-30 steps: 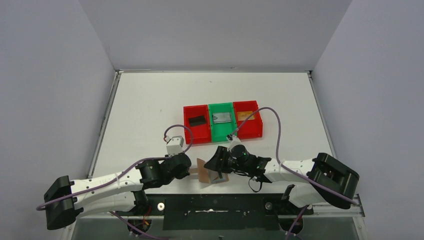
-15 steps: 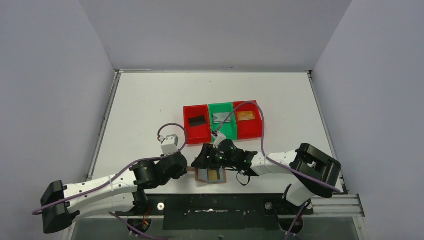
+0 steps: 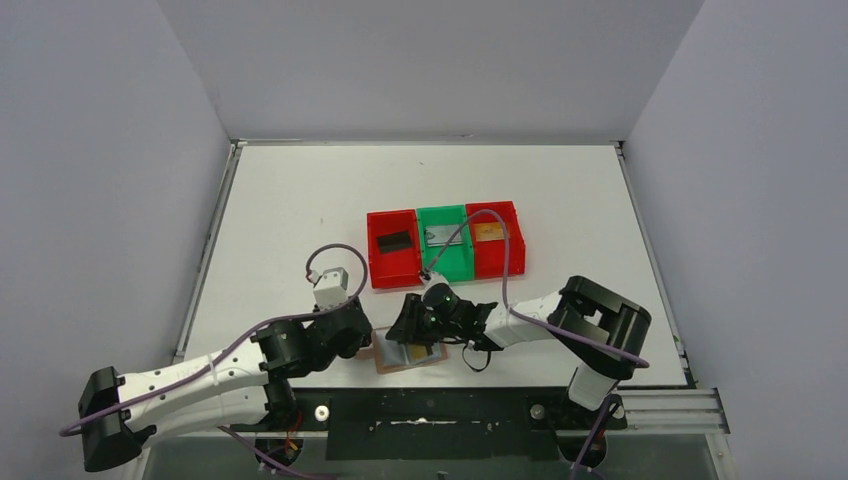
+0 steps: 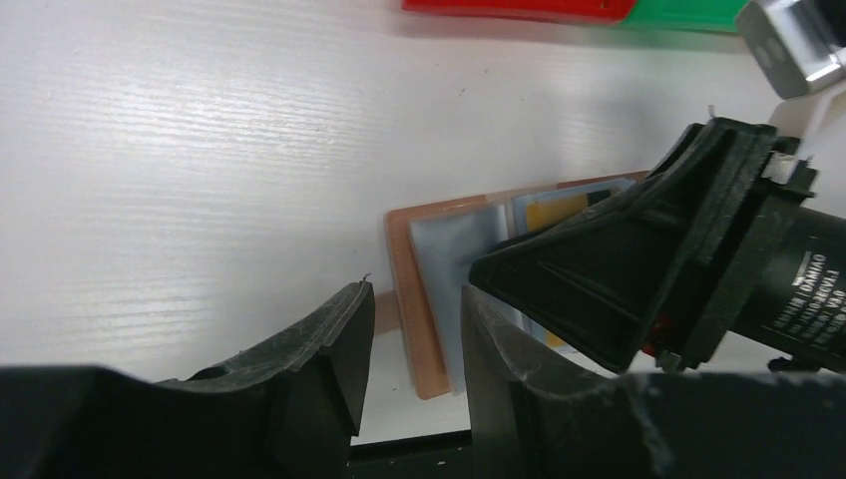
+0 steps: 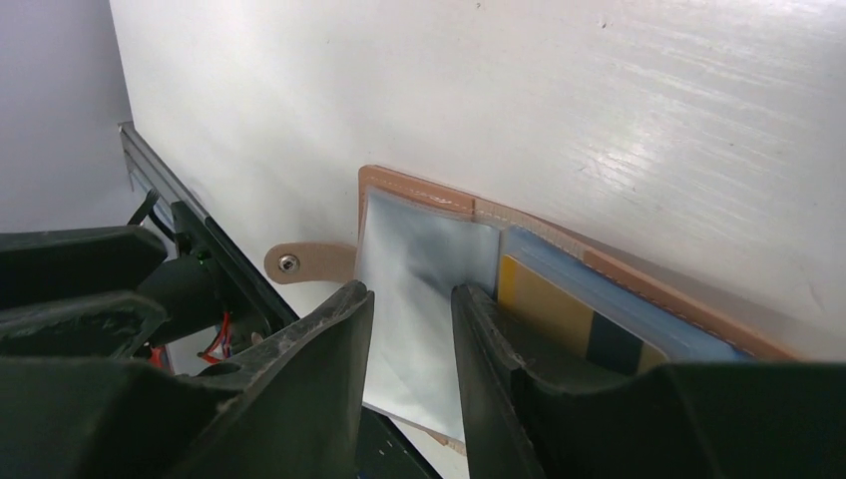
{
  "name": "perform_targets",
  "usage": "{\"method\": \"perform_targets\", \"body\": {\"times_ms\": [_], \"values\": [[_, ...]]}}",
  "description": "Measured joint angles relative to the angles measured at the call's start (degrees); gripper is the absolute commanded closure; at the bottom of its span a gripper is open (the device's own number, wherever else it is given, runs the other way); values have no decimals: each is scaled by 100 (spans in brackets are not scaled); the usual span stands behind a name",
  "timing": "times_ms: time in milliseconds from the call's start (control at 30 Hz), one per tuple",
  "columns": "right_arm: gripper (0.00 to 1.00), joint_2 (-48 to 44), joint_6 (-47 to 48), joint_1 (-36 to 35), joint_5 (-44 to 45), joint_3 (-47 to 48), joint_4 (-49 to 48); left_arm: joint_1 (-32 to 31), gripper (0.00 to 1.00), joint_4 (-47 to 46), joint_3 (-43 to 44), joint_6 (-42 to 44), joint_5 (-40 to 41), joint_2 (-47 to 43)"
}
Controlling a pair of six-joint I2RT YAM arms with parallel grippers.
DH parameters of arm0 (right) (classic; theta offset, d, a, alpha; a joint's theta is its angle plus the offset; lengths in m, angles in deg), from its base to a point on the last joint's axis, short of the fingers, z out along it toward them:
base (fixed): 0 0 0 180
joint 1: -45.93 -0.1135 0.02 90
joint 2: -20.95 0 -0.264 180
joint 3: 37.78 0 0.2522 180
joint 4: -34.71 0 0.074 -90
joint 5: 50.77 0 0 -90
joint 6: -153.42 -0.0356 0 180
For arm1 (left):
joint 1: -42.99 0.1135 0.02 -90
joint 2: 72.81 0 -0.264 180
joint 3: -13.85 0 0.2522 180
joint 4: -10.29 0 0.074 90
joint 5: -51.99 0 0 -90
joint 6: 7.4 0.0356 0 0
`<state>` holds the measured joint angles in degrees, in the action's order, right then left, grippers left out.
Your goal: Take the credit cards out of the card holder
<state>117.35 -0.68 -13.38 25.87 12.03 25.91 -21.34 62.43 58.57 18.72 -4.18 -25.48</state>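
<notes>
The card holder (image 3: 388, 362), tan with grey-blue lining, lies open and flat near the table's front edge. A gold card (image 5: 544, 299) with a dark stripe sits in its right pocket. My left gripper (image 3: 368, 345) is open and straddles the holder's left edge (image 4: 407, 299), with the strap tab (image 5: 299, 262) loose beside it. My right gripper (image 3: 405, 335) is open, its fingers low over the grey lining (image 5: 419, 259) of the left half. A black card (image 3: 395, 241), a silver-grey card (image 3: 443, 236) and a gold card (image 3: 489, 232) lie in the bins.
A row of three bins stands just beyond the holder: red (image 3: 376, 272), green (image 3: 452, 270), red (image 3: 515, 262). The table's front rail (image 3: 430, 410) runs right in front of the holder. The two wrists are close together over it.
The card holder went from standing half folded to lying open and flat. Both grippers moved left with it, and the right arm's elbow swung inward.
</notes>
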Motion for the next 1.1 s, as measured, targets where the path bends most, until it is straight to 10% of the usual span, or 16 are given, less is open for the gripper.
{"method": "perform_targets", "body": {"times_ms": [533, 1100], "values": [[69, -210, -568, -153, 769, -323, -122, 31, 94, -2031, -413, 448, -1414, 243], [64, -304, -702, -20, 732, -664, -654, 404, 100, -2927, -1239, -37, -1875, 1115]]}}
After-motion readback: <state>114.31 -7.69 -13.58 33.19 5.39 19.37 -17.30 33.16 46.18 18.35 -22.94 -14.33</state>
